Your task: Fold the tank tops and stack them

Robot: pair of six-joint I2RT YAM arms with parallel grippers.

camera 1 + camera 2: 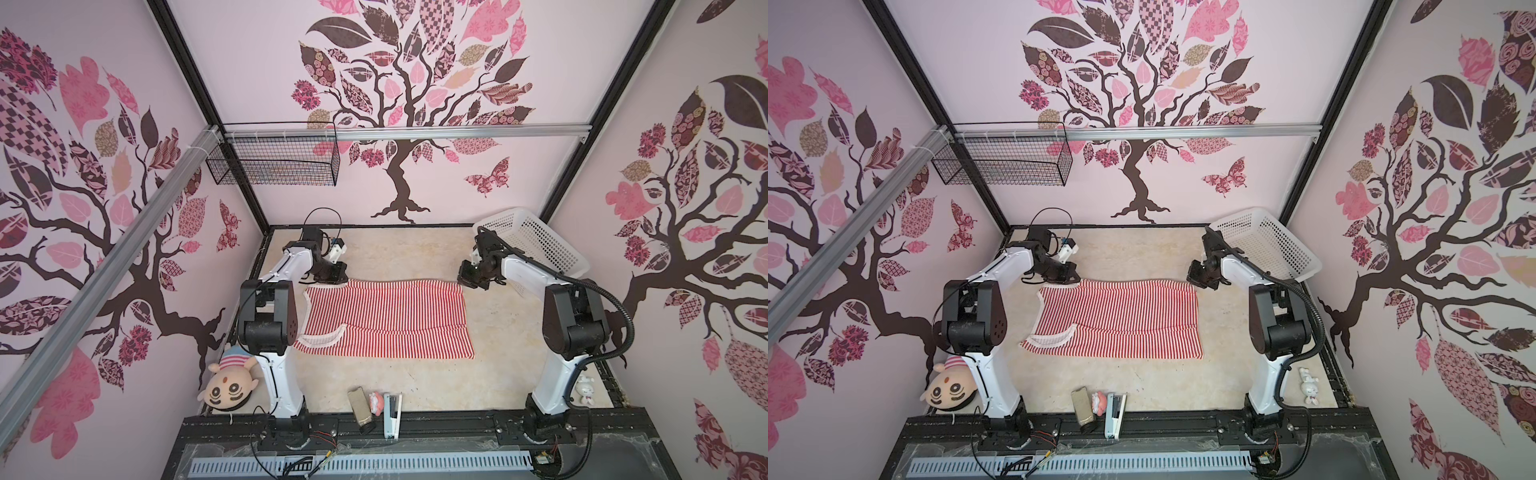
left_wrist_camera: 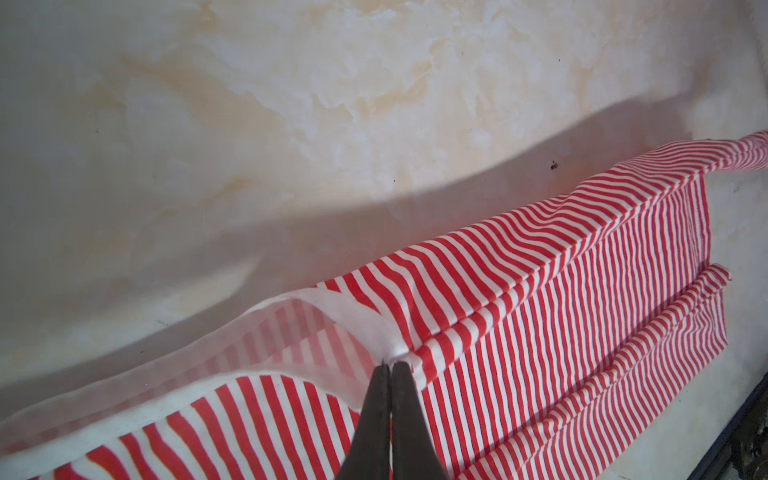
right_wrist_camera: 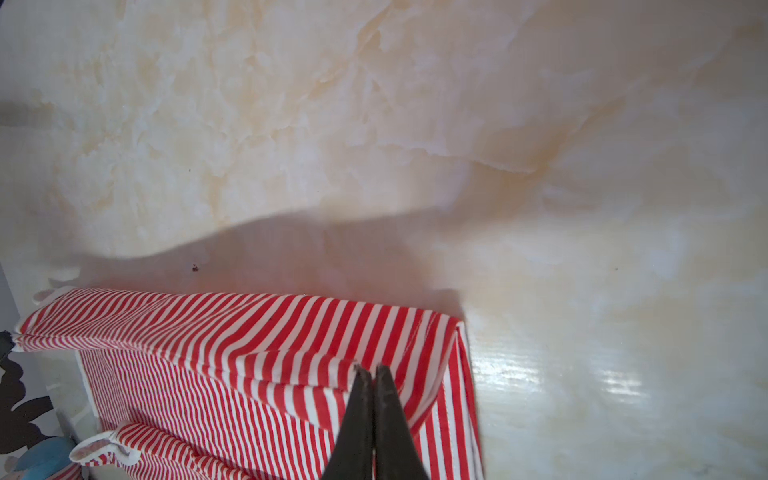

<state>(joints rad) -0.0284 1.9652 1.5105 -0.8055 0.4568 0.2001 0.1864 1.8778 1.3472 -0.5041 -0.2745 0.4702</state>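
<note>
The tank top (image 1: 386, 320) lies on the table (image 1: 415, 257), far edge lifted. The left gripper (image 2: 390, 366) is clamped on its white trim, the right gripper (image 3: 370, 370) near its hem corner.

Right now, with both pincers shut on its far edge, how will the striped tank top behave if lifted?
Probably floppy: the tank top ripples between left pincer and right pincer. Likely light, as thin cloth. Its folded layers may slide apart.
</note>
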